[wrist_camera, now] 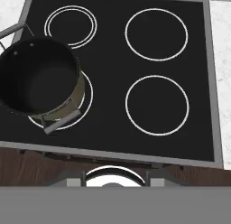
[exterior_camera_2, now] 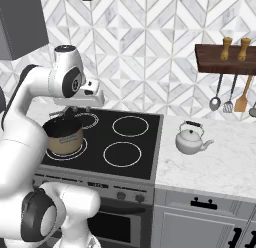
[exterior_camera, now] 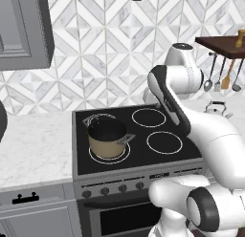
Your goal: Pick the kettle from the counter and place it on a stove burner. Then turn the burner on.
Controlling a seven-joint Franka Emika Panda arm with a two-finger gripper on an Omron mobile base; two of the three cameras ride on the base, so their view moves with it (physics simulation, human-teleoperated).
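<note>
Left base view: a tan pot (exterior_camera: 108, 138) with a black interior occupies the front-left ring of the black glass cooktop (exterior_camera: 139, 135). The white arm rises from the lower right and crosses the hob's right edge, and the top of the kettle (exterior_camera: 216, 107) shows past it at the far right.

Right base view: the same pot (exterior_camera_2: 63, 135) stands at the cooktop's front left. The robot's hand (exterior_camera_2: 89, 96) hangs high above the rear-left part of the hob, and its end effector cannot be made out there, so whether the fingers stand wide or narrow cannot be told. It appears to hold nothing. To the right, past the hob's edge, the kettle (exterior_camera_2: 190, 139) stands upright on the pale marble bench (exterior_camera_2: 225, 162), handle arched over the lid, its spout pointing right and away from the stove. Utensils (exterior_camera_2: 232, 94) hang from a wooden shelf above.

Hand view: the camera looks straight down on the hob; the front-right stove burner (wrist_camera: 156, 105) and the one behind it are free.

The governing relation is that the kettle lies well to the robot's right of the hand and much lower, with the whole right half of the cooktop between them. By this judgement, the task stands at its outset: a rightward, descending reach comes first, and the free front-right ring is the nearest place to set the kettle.
</note>
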